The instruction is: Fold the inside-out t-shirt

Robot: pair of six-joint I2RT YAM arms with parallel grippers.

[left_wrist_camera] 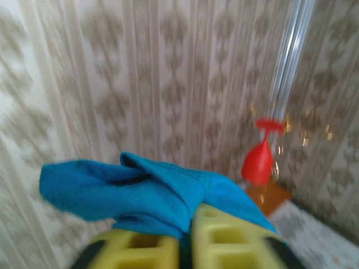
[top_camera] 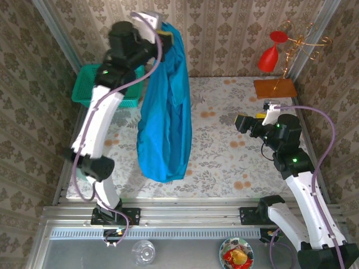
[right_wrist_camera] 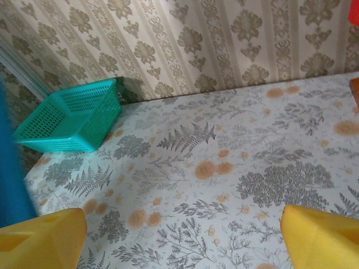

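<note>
The inside-out t-shirt is a long teal-blue bundle hanging from high up at the back, its lower end reaching down to the floral table. My left gripper is raised above the table and holds the shirt's top. In the left wrist view the cloth is pinched in the narrow gap between my yellow fingers and spills over them. My right gripper hovers high over the table's right side, well apart from the shirt. Its fingers stand wide open with nothing between them. A blue strip of the shirt shows at the left edge.
A teal mesh basket sits at the back left corner, behind the left arm. At the back right, a red goblet hangs on a wire stand with a wooden base. Wallpapered walls close in the table.
</note>
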